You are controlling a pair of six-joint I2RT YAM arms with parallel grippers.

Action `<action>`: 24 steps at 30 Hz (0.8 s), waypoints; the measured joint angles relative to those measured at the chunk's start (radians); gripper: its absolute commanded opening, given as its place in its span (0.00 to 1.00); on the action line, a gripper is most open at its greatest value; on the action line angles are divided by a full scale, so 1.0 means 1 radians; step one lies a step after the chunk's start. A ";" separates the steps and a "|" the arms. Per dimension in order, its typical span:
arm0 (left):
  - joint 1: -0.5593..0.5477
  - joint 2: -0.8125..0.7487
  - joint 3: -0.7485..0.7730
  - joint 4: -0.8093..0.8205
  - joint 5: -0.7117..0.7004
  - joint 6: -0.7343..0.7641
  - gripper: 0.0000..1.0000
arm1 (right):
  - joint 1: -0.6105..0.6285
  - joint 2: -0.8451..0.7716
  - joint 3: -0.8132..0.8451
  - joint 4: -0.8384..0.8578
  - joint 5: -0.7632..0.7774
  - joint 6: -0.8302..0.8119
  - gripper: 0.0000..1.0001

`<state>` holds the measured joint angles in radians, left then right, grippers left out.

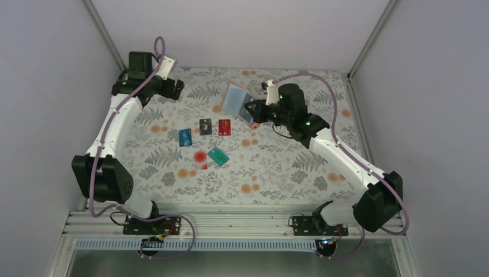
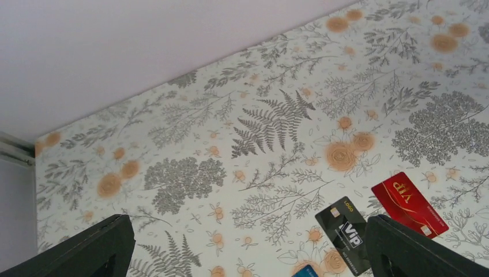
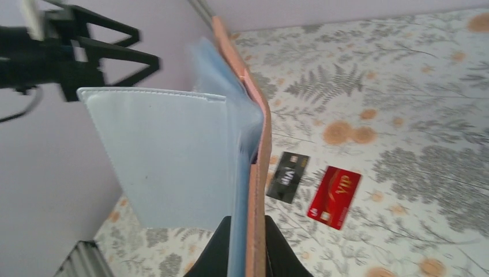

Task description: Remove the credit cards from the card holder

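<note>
While the overhead view shows the blue card, black card, red card, teal card and pale card lying on the table, my right wrist view catches only black and red. My right claw is clenched on the card holder, held above the table. My left claw hovers, released, near the far-left corner.

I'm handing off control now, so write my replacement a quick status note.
Left gripper: open, empty, above the far-left part of the table.
Right gripper: shut on the card holder, held off the table.
Done: five credit cards lie on the table, blue, black, red, teal and pale with a red dot.
Left: the sleeves look empty from the right wrist view. Confirm this.
</note>
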<state>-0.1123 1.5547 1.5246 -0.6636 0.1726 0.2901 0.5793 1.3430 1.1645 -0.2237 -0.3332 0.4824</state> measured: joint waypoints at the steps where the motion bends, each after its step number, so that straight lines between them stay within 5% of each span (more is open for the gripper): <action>1: 0.028 -0.004 0.000 0.000 0.003 0.002 1.00 | -0.003 0.003 0.002 -0.015 0.017 -0.006 0.04; 6: 0.021 -0.043 0.063 -0.049 0.163 0.032 0.92 | -0.005 0.053 0.047 -0.096 0.114 -0.039 0.04; 11: -0.177 -0.134 0.108 -0.109 0.402 0.113 0.64 | -0.006 0.094 0.081 -0.117 0.136 -0.069 0.04; 16: -0.300 -0.123 0.101 -0.193 0.677 0.146 0.54 | -0.008 0.092 0.081 -0.104 0.038 -0.119 0.04; 24: -0.303 0.008 0.066 -0.259 0.765 0.136 0.43 | -0.017 0.002 0.022 0.033 -0.201 -0.150 0.04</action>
<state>-0.4149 1.5631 1.5909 -0.9226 0.9375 0.4263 0.5621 1.3453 1.1866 -0.1909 -0.5339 0.3328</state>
